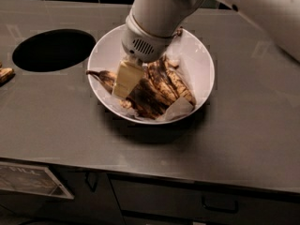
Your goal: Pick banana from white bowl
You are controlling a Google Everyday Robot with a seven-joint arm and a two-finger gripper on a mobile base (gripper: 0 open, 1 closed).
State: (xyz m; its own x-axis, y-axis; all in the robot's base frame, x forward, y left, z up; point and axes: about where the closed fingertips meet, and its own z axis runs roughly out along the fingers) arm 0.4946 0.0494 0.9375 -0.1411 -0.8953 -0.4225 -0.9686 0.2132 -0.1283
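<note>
**Cream-coloured end effector (125, 82) low in the large, glossy white bowl (202, 64)**

Camera view: the end effector hangs from a thick white arm (154, 18), down among the fruit. It is part open, but whether it has hold of anything cannot be told. The long, black-brown overripe banana (147, 97) lies just right of it in view, apparently touching it, on crumpled white paper (179, 108). The bowl stands on a grey metal surface (234, 139). A dark round hole (54, 49) lies well to the end effector's left.
</note>
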